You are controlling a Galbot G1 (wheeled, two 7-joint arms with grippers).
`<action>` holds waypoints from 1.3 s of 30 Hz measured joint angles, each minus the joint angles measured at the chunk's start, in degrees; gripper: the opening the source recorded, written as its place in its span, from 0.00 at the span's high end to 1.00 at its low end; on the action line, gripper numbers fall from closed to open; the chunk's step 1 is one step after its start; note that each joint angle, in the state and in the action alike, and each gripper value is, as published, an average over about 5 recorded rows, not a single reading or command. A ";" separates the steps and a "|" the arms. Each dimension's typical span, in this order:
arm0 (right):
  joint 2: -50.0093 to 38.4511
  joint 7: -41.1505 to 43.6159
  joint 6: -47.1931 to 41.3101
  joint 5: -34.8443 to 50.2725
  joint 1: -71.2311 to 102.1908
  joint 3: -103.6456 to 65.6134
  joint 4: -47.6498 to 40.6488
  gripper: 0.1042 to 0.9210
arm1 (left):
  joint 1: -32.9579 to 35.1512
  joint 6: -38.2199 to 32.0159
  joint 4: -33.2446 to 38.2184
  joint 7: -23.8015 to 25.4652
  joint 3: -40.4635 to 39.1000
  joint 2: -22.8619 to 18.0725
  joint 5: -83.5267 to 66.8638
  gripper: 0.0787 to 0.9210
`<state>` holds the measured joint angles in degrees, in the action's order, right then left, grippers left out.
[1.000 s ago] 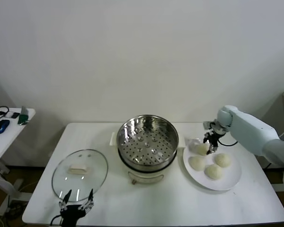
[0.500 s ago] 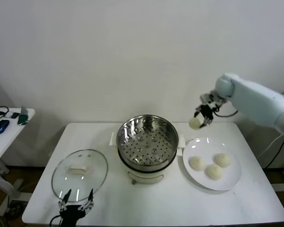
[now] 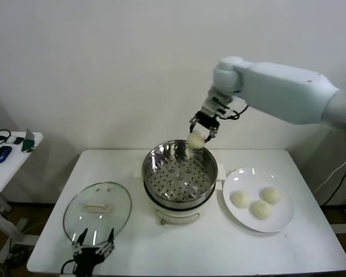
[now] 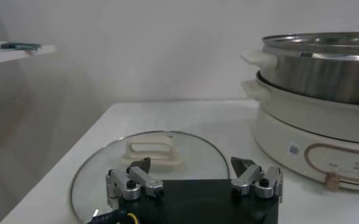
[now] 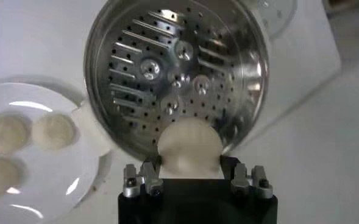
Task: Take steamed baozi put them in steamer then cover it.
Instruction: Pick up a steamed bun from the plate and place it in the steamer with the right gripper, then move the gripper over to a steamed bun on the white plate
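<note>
My right gripper (image 3: 199,134) is shut on one cream-white baozi (image 3: 195,140) and holds it above the far rim of the steel steamer (image 3: 159,185), whose perforated floor (image 5: 167,73) is bare. In the right wrist view the bun (image 5: 189,148) sits between the fingers (image 5: 150,165). Three more baozi (image 3: 240,199) lie on the white plate (image 3: 279,222) to the right. The glass cover (image 3: 97,209) with its white handle (image 4: 153,150) lies flat at the table's front left. My left gripper (image 3: 92,244) is open, parked just in front of the cover.
The steamer stands on a white electric pot base (image 4: 307,137) at the table's middle. A small side table (image 3: 6,153) with a few items is at the far left. A white wall is behind the table.
My right gripper lifted one baozi off the plate and carried it up and left to above the steamer's far rim. The left arm has not moved.
</note>
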<state>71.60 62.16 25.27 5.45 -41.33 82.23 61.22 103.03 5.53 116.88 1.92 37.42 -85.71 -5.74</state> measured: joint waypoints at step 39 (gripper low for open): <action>3.68 4.79 4.80 14.56 -2.10 8.45 -13.55 0.12 | 2.06 -0.73 1.26 -0.16 -0.50 -0.70 1.62 0.12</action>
<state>75.28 66.95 30.07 20.01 -43.42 90.67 47.67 105.09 4.80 118.13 1.76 36.92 -86.41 -4.12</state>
